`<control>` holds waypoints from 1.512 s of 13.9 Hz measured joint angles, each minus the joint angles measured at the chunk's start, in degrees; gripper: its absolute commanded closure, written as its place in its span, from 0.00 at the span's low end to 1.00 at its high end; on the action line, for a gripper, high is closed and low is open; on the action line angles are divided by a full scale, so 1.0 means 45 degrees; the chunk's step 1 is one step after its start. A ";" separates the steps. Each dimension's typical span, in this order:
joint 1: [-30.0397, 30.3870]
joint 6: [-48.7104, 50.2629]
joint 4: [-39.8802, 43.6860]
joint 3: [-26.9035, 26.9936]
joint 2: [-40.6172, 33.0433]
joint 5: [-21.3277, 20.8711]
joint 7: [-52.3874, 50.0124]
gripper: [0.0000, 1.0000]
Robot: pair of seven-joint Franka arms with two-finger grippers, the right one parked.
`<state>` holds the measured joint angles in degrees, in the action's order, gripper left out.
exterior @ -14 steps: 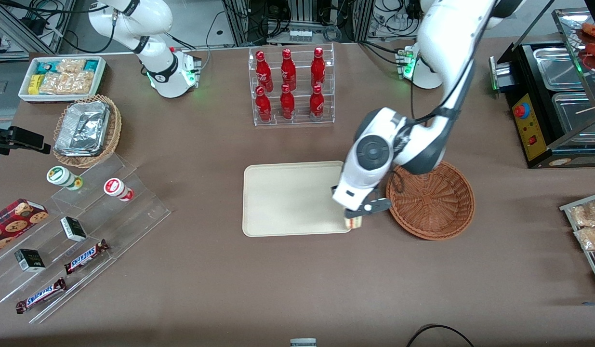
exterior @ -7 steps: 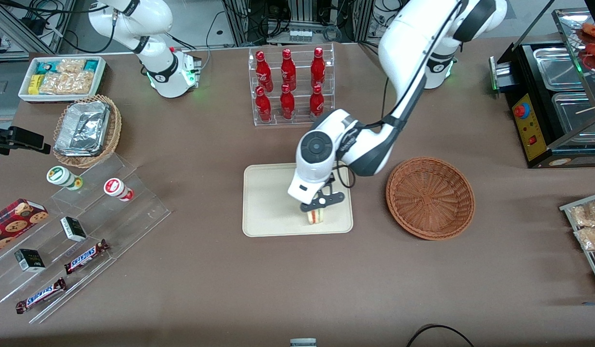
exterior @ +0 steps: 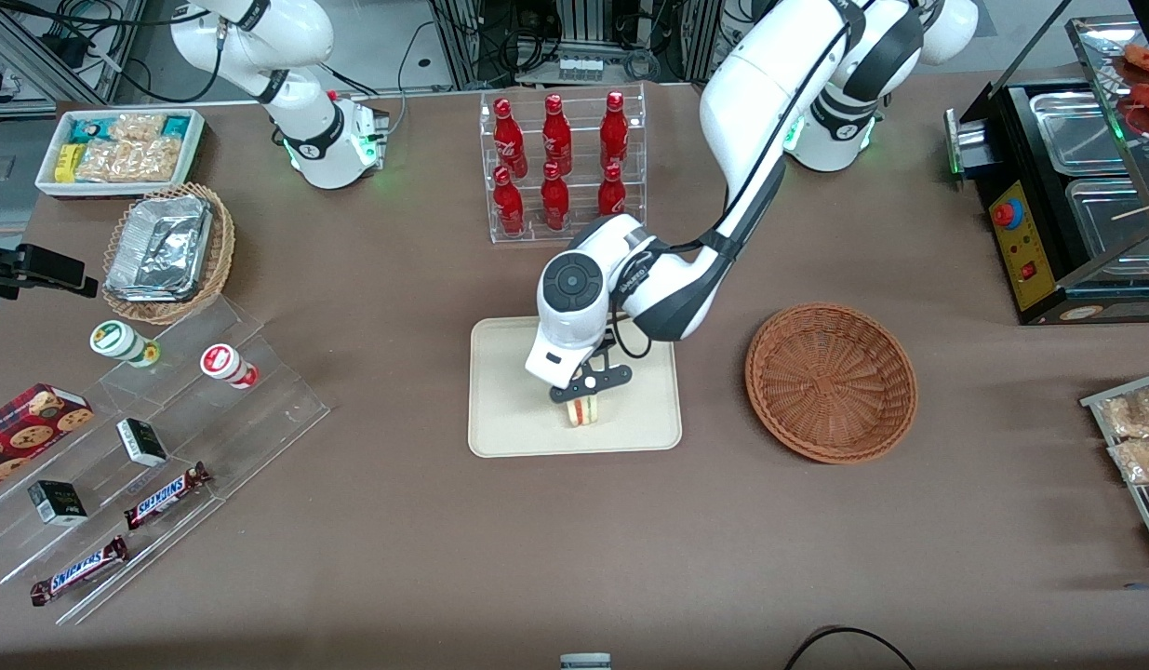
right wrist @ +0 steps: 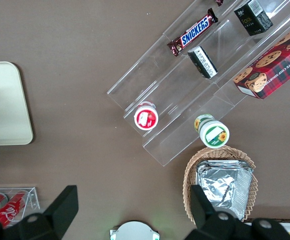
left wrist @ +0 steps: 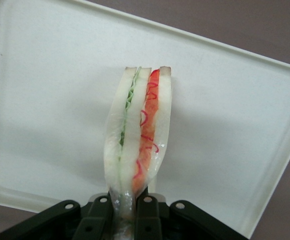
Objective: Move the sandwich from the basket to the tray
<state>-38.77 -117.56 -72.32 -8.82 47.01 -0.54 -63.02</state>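
Observation:
My gripper (exterior: 585, 393) hangs over the cream tray (exterior: 509, 409), shut on the sandwich (exterior: 582, 412), a pale wedge with red and green filling. In the left wrist view the sandwich (left wrist: 139, 130) is pinched at one end between the black fingers (left wrist: 101, 215) of the gripper (left wrist: 125, 217), with the tray (left wrist: 50, 90) spread beneath it. Whether the wedge touches the tray I cannot tell. The brown wicker basket (exterior: 831, 381) sits beside the tray toward the working arm's end, with nothing in it.
A clear rack of red bottles (exterior: 560, 167) stands farther from the front camera than the tray. Toward the parked arm's end are a foil-filled wicker basket (exterior: 168, 251), a white snack tray (exterior: 120, 151) and acrylic steps with candy bars (exterior: 165, 493). A food warmer (exterior: 1076, 186) stands at the working arm's end.
The gripper carried the sandwich from the gap between the basket and the tray's edge to over the tray's middle. Its hold on the sandwich stayed shut.

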 measured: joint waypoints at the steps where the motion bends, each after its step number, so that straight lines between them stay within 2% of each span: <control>1: -0.0002 0.0001 0.0133 -0.0017 0.0125 0.0077 -0.0057 1.00; 4: -0.0005 -0.0008 0.0319 -0.0073 0.0460 0.0130 -0.0287 1.00; 5: -0.0007 -0.0016 0.0378 -0.0098 0.0555 0.0131 -0.0333 0.97; 6: -0.0007 -0.0016 0.0470 -0.0115 0.0650 0.0132 -0.0360 0.33; 7: -0.0007 -0.0016 0.0533 -0.0120 0.0707 0.0132 -0.0376 0.00; 14: -0.0005 -0.0006 0.1025 -0.0141 0.0592 0.0138 -0.0427 0.00; 21: 0.0138 0.1532 0.1243 0.0040 -0.1192 0.0072 0.0051 0.00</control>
<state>-38.15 -110.67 -66.73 -8.64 41.64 -0.22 -62.79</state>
